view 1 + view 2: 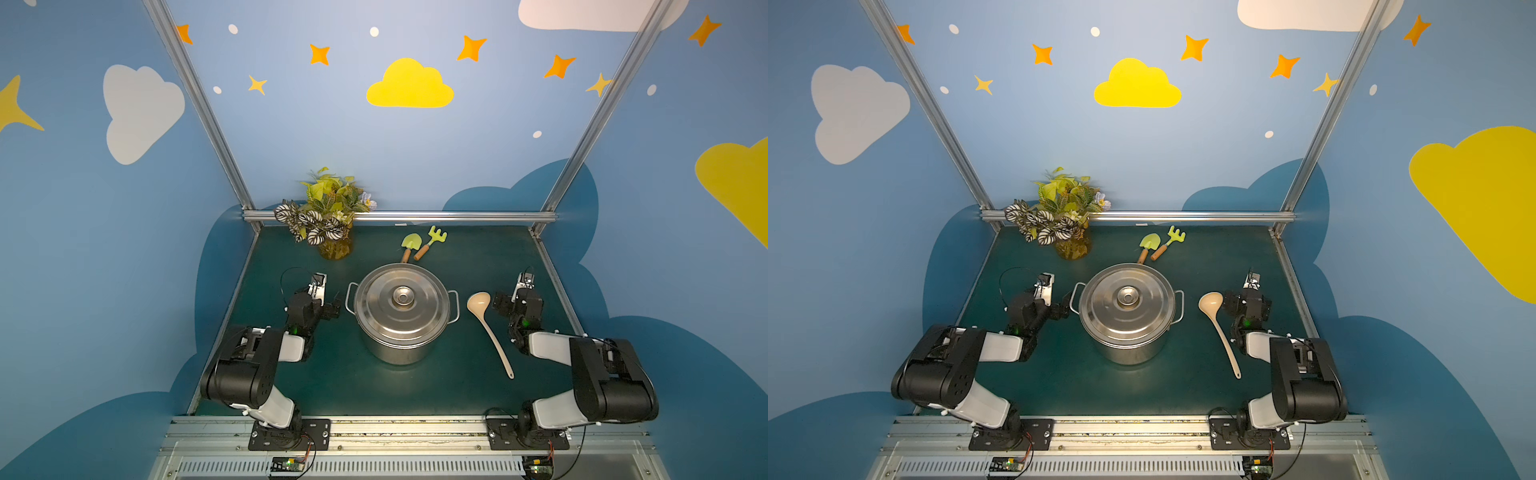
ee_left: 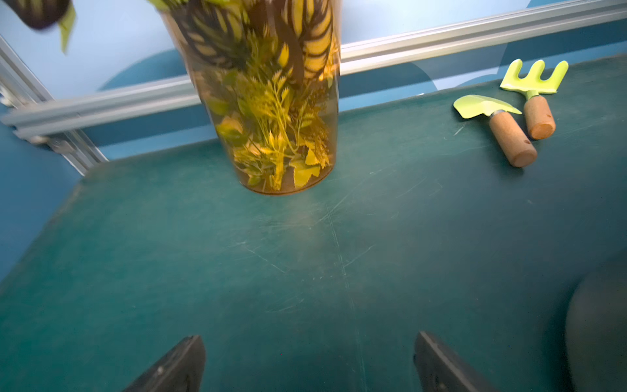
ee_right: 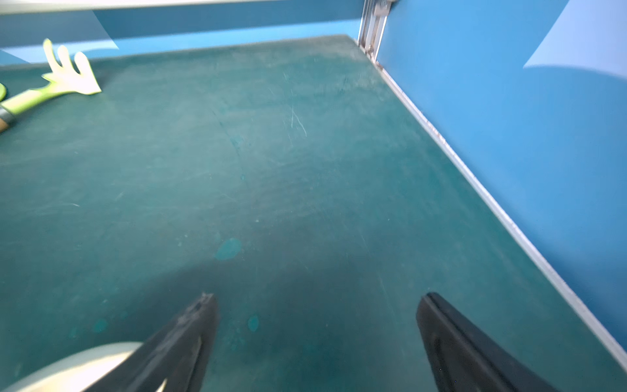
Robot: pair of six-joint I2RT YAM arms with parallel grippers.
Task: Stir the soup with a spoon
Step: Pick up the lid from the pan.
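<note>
Black arms (image 1: 245,374), white shells (image 1: 291,347), thin black cables (image 1: 293,268)

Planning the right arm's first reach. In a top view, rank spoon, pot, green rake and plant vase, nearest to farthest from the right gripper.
1. spoon: its bowl lies right beside the right gripper.
2. pot: centre, between the two arms.
3. green rake: behind the pot, toward the back.
4. plant vase: far back, on the robot's left side.

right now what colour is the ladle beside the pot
Cream-beige all over. The ladle shows best in a top view.
</note>
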